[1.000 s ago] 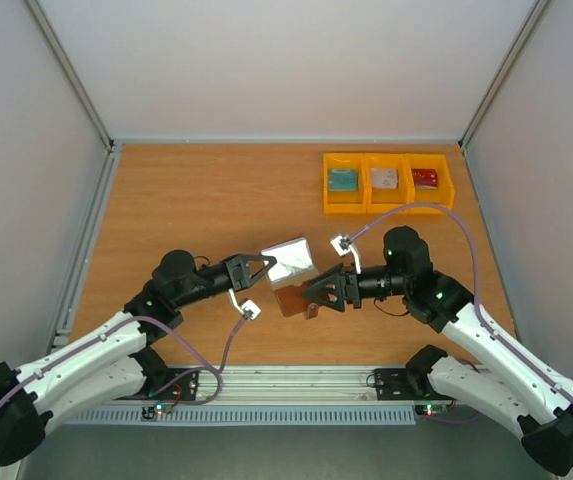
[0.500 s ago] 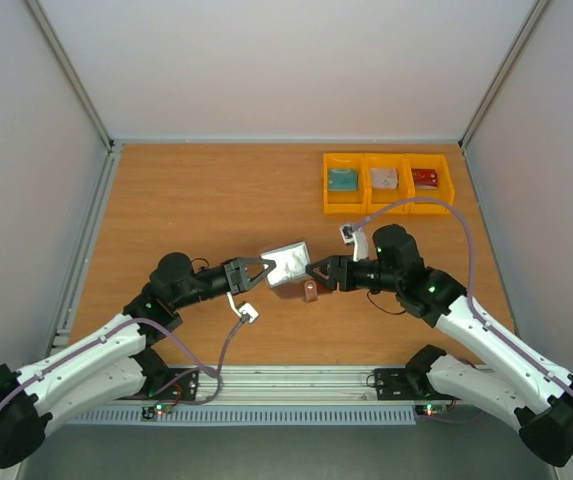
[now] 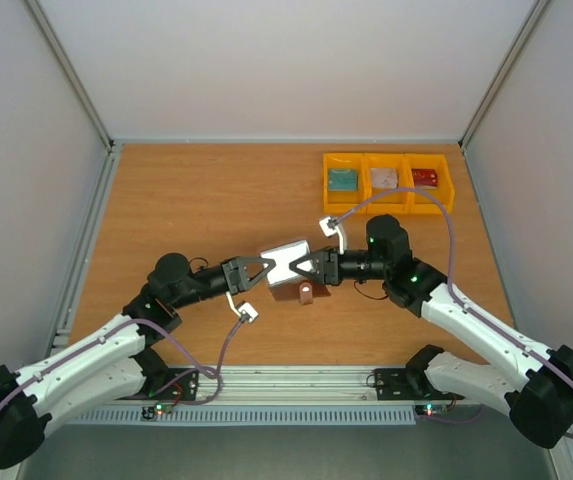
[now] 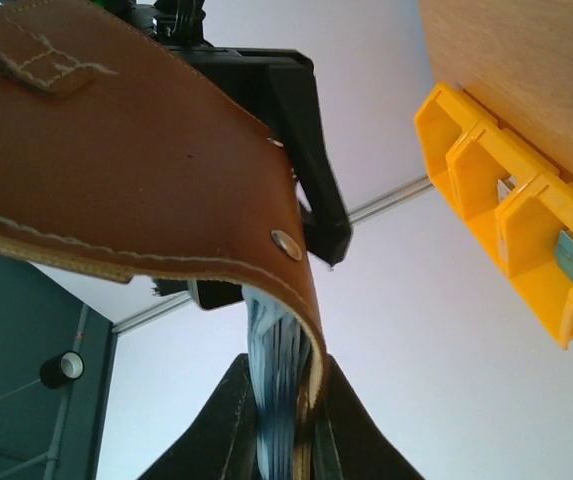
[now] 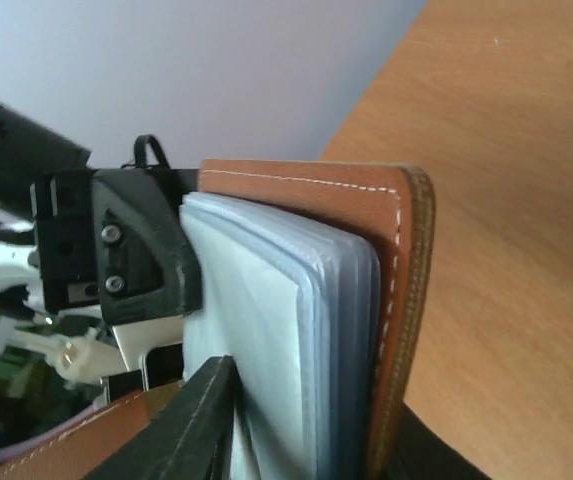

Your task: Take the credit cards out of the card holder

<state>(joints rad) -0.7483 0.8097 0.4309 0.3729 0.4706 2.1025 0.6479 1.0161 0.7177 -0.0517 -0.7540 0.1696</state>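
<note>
Card holder [image 3: 288,263] sits mid-table, held up between both arms with its pale lining facing up in the top view and a brown flap with the snap tab [image 3: 307,291] hanging below the right half. Left end effector [image 3: 266,268] is clamped on the holder's left edge; in the left wrist view its fingers [image 4: 216,445] pinch the brown leather and the blue-grey sleeves [image 4: 274,390] together, with the leather cover arching away overhead. Right end effector [image 3: 316,268] is closed on the holder's right edge, tip to tip with the left one across the holder. In the right wrist view one dark finger [image 5: 191,430] presses against the stack of clear sleeves and the brown stitched cover lies on the other side; the second finger is mostly hidden under the leather. Cannot tell whether any sleeve has a card in it. Yellow bins [image 3: 386,205], three in a row, stand at the far right of the table [image 3: 186,200], well apart from the holder. Teal card [image 3: 342,180] is in the left bin, whitish-grey card [image 3: 383,178] in the middle bin, red card [image 3: 425,177] in the right bin. Both wrist cables loop clear of the holder.
</note>
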